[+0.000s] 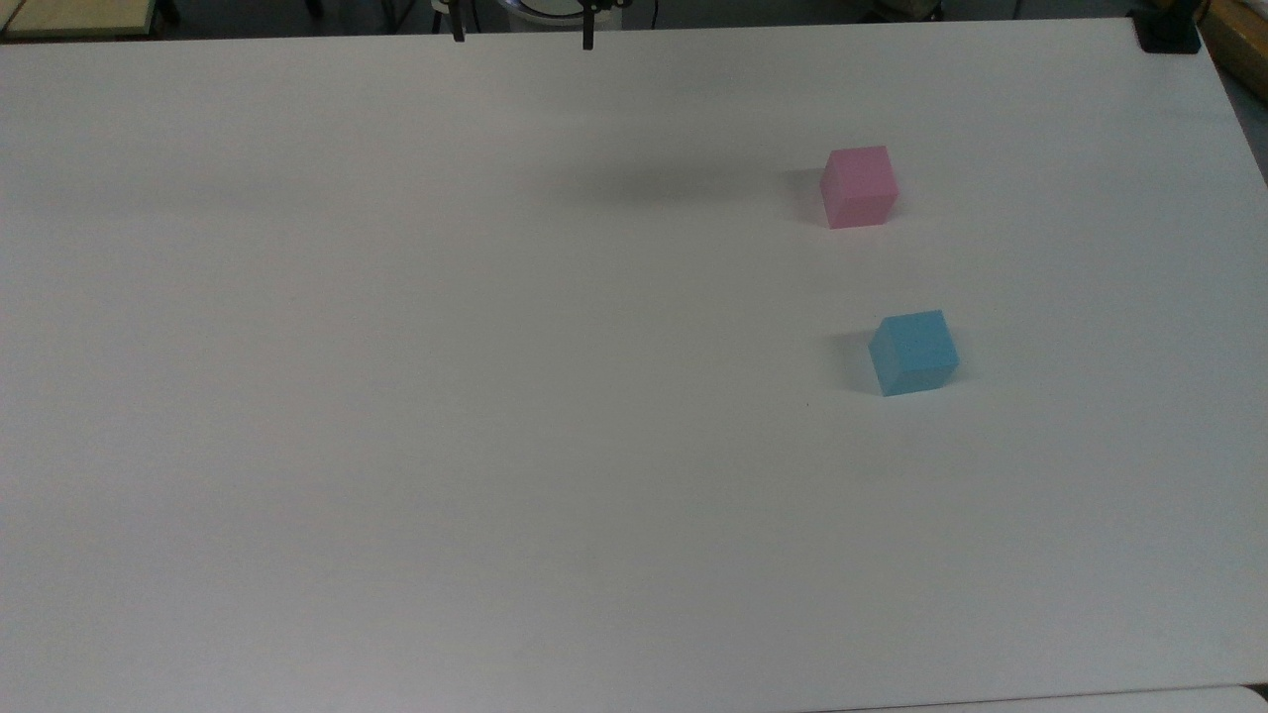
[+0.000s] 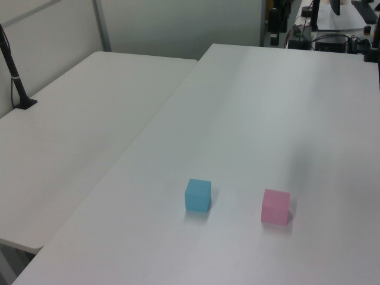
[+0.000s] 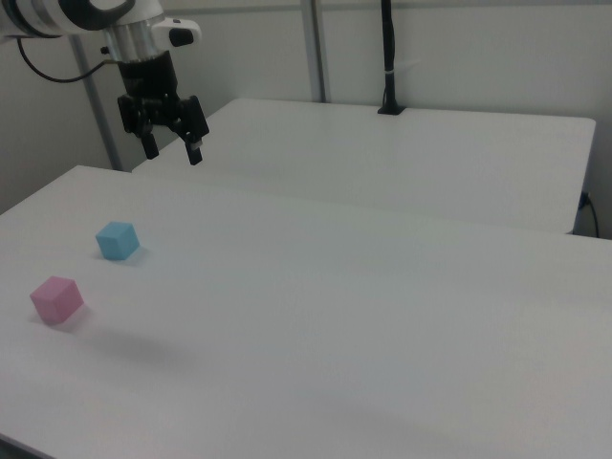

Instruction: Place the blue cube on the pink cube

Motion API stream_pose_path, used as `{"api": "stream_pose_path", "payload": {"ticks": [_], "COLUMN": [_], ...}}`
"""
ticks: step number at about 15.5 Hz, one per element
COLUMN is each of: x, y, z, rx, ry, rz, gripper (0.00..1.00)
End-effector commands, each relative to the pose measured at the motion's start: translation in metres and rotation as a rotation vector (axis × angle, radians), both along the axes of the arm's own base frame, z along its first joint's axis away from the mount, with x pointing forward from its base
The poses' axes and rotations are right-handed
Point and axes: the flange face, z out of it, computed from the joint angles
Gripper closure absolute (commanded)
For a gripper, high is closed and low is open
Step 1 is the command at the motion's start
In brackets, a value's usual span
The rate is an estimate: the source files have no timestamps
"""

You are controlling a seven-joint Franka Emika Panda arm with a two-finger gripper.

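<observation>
On the near half of the white table (image 1: 396, 446), in the top view, there is bare surface; the first thing met going back is the small sky-blue matte cube (image 1: 913, 352), at about three o'clock from the table's middle. Beyond it, at roughly two o'clock, sits the small pale pink matte cube (image 1: 858, 186), apart from the blue one with bare table between, both flat on the surface and slightly turned. Farthest back, at twelve o'clock, two dark fingertips of the tool (image 1: 522, 38) dip over the far edge. In the right view the tool (image 3: 172, 149) hangs high above the table, fingers spread, released, grasping nothing, well away from both cubes.

The pickup is not yet begun. The main risks, as I judge them: the blue cube sits skewed, so fingers descending without matching its turn could nudge or twist it; and a slightly off-centre placement on the equally small pink cube could tip the blue one off or push the pink one aside.
</observation>
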Motion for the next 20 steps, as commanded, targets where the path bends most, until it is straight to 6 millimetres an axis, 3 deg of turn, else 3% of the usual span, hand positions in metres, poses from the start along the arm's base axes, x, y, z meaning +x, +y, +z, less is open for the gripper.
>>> {"api": "stream_pose_path", "payload": {"ticks": [1,20], "x": [-0.0116,-0.0097], "y": [0.0012,0.0078], "z": [-0.0011,-0.0009], "rx": [0.003,0.014], "ry": [0.044,0.035], "rz": [0.011,0.007], "gripper": [0.00,0.00]}}
